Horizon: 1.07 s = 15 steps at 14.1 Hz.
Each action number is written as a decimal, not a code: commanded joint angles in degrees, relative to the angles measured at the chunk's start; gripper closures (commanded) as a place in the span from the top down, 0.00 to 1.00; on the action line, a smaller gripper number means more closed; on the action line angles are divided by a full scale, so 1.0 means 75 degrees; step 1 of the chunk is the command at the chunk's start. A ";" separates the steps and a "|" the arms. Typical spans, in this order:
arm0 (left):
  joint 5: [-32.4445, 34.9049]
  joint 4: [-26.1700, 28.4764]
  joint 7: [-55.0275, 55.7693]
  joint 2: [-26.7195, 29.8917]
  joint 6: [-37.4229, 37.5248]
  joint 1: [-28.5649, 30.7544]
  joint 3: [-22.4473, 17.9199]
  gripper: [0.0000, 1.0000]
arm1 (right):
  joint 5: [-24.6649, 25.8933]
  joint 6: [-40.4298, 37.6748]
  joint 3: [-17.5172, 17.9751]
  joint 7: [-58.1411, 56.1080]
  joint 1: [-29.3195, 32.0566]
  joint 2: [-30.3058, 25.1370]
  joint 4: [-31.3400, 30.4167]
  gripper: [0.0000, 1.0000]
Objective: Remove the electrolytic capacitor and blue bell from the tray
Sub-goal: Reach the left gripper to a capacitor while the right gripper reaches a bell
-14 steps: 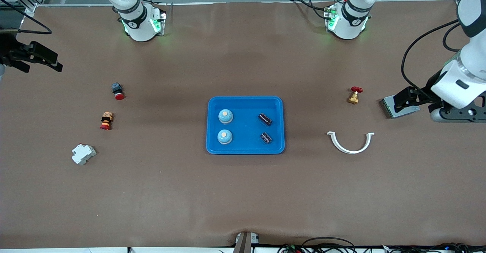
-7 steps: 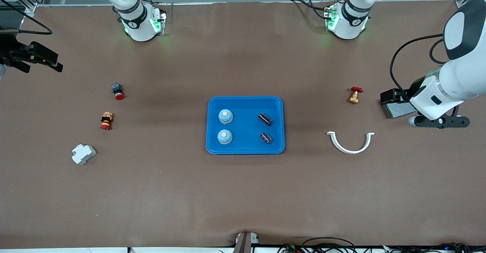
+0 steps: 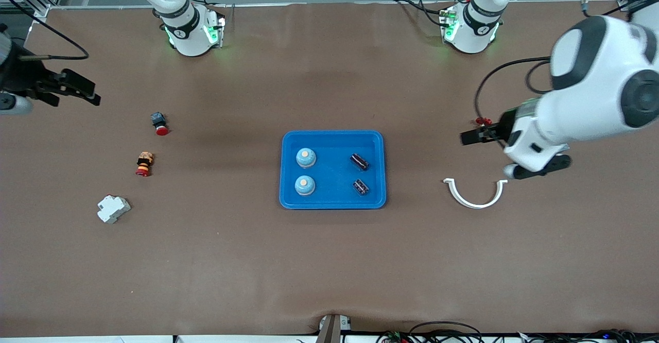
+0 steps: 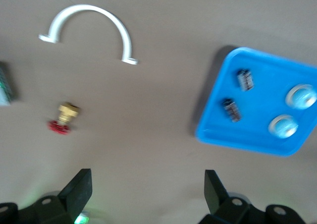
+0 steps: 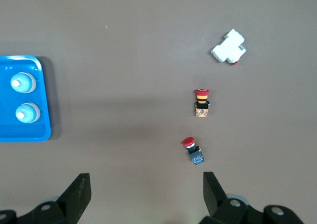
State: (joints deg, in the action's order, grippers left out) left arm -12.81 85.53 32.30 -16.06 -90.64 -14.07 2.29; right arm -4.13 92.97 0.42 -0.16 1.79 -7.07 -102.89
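The blue tray (image 3: 332,136) holds two bells (image 3: 305,158) and two capacitors (image 3: 359,161). My left gripper (image 4: 147,184) hangs spread, empty, over the brass valve (image 4: 63,118); my right gripper (image 5: 144,185), also spread and empty, hangs over bare table at its own end.

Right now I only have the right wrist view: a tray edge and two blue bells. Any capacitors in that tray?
Observer: Yes, two black capacitors lie in the blue tray, beside the bells, toward the left arm's end.
Operator: Where's the left gripper?
Observer: The left gripper is open and empty, over the red-handled valve.
Operator: Anything else there?
Observer: A white half-ring clamp lies nearer the front camera than the valve.
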 commanded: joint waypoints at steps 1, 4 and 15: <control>-0.0109 -0.0177 0.1804 -0.0411 -0.0638 -0.0793 -0.0036 1.00 | -0.0257 0.1287 0.0120 0.0615 -0.0213 -0.1165 -0.2143 1.00; -0.0015 -0.0177 0.3715 -0.1137 -0.1774 -0.1603 -0.0060 1.00 | -0.0257 0.2285 0.0132 0.3478 -0.1499 -0.1343 -0.3201 1.00; 0.0723 -0.0177 0.5725 -0.3295 -0.4987 -0.2296 -0.0107 1.00 | -0.0175 0.6572 0.0179 0.9699 -0.4773 0.0997 -0.4575 1.00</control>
State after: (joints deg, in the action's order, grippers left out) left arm -8.62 85.48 74.02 -39.65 -126.34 -30.72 2.05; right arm -5.47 137.13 2.59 68.94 -32.82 -5.97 -138.50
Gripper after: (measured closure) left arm 0.000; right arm 0.000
